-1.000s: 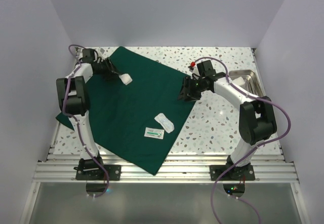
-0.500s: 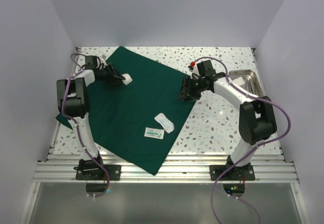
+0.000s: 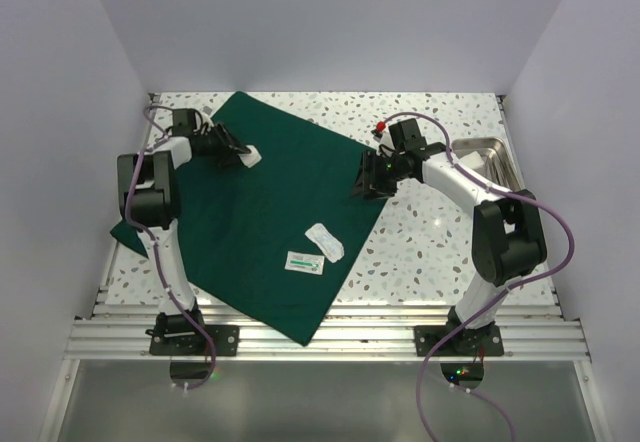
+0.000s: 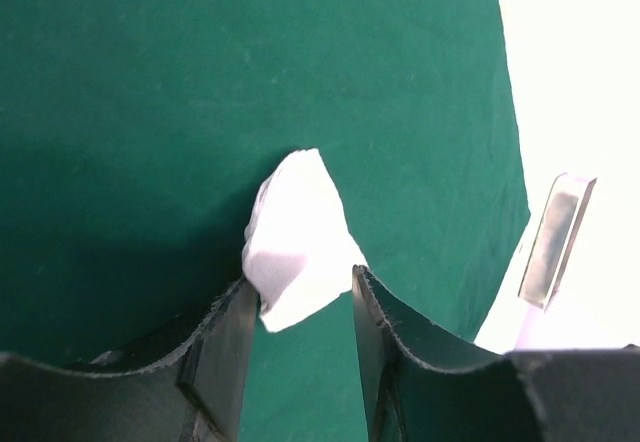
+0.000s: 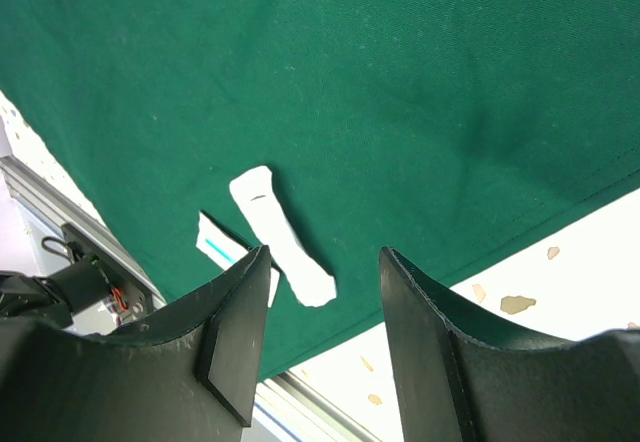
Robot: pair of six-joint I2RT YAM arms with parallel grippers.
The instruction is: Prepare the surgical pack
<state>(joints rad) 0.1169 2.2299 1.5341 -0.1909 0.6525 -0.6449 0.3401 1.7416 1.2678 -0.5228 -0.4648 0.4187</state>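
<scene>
The counter is a speckled terrazzo surface enclosed by plain walls on the left, far and right sides. The surgical pack, a dark green matte drape, lies on it spread out as one broad flat sheet, turned at an angle to the counter edges. It covers most of the left half of the counter. One corner points to the far edge, one reaches the left edge, one lies near the middle of the counter, and the nearest corner hangs past the near edge onto the metal rails. A shiny rectangular steel tray sits in the far right corner, clear of the drape and partly hidden by the right arm. The left tool hangs over the far left part of the drape with its fingers closing on a white folded pad. The lower end of the pad sits between the fingers and the rest projects forward above the green cloth. The right tool is positioned over the right-hand edge of the drape, near the middle of the counter. Its fingers are spread apart with nothing between them. Two small items rest on the drape toward the near edge: a white wrapped roll, and just beside it a flat white packet with green print. Whether these two touch cannot be determined.
</scene>
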